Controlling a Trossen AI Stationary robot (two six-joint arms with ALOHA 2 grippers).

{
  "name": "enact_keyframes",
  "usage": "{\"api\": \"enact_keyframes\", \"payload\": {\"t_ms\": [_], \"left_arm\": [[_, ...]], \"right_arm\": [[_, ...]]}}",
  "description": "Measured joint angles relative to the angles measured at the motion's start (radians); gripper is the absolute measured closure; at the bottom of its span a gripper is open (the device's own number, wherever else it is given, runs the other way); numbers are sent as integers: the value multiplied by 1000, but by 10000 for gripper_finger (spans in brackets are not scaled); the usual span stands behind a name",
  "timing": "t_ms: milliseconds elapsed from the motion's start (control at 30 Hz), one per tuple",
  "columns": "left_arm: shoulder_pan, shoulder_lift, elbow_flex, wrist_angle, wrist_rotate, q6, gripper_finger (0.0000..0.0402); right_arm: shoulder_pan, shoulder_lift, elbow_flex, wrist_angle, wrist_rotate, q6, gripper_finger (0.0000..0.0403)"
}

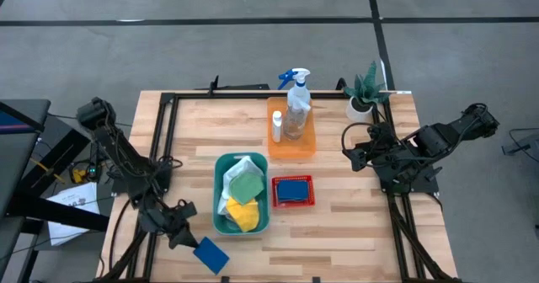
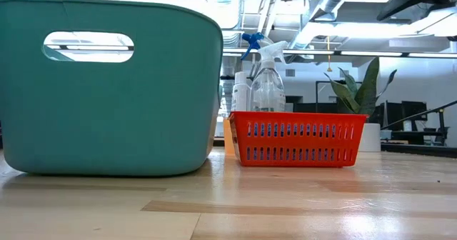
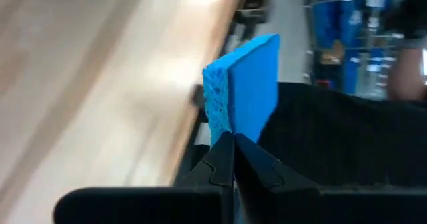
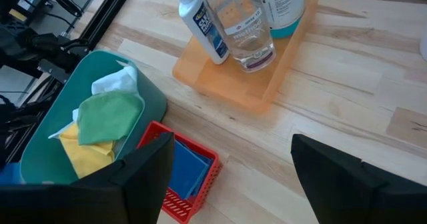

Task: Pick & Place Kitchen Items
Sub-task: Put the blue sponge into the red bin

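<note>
From above I see the tub [image 1: 241, 224] near the middle of the worktop [image 1: 354, 232], cloths [image 1: 242, 195] piled inside it. Just beside it on the right sits the small basket [image 1: 292, 191] with a sponge [image 1: 292, 189] in it. Behind both stands the tray [image 1: 291, 142], carrying the spray bottle [image 1: 297, 106] and, left of it, the small bottle [image 1: 276, 126]. The plant [image 1: 364, 91] is at the far right corner. My left end effector [image 1: 187, 239] pinches a second sponge [image 1: 210, 254] at the near edge, left of the tub.
</note>
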Motion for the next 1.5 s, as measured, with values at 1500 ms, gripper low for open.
{"api": "enact_keyframes", "payload": {"t_ms": [1500], "left_arm": [[272, -233, 2, 210, -519, 346, 401]], "right_arm": [[-240, 383, 0, 1129, -409, -490, 112]]}}
